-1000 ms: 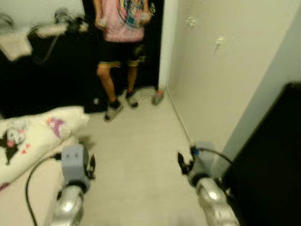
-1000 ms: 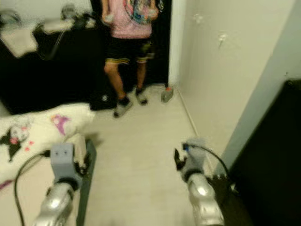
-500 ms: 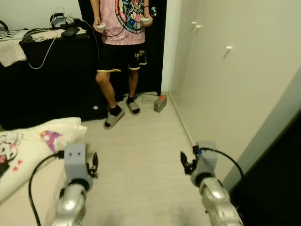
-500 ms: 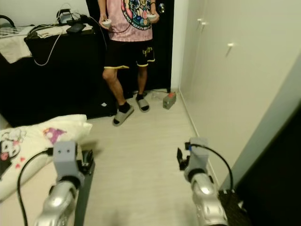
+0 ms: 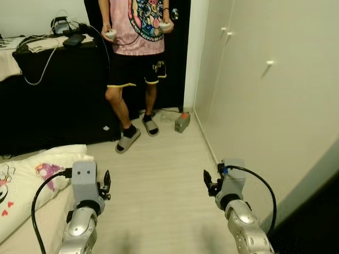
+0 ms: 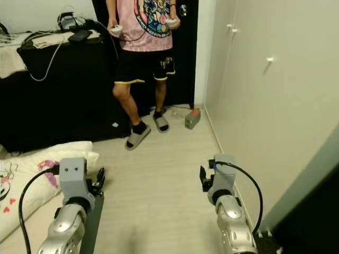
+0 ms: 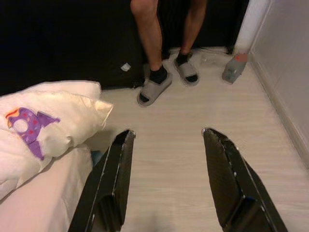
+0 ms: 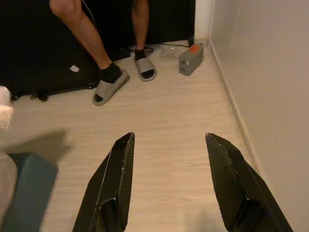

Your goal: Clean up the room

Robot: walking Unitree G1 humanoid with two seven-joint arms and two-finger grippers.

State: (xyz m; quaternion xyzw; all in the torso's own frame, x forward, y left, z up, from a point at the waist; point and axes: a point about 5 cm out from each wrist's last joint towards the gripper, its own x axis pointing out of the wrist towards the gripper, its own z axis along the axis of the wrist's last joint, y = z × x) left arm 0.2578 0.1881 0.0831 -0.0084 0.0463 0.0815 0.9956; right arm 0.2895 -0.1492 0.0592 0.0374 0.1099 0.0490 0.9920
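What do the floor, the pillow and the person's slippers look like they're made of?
Floor: pale wood-look planks, likely laminate, matte, with faint seams. Pillow: soft cream fabric, creased and puffy, with a purple print. Slippers: grey, smooth and thick-soled, probably foam or rubber.

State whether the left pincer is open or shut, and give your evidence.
Open. In the left wrist view, the left pincer has its two black fingers spread wide apart, with bare floor between them and nothing held.

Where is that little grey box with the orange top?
The grey box sits on the pale floor ahead of the robot and slightly right, against the base of the white wall, just beside the sandalled feet of the person standing there.
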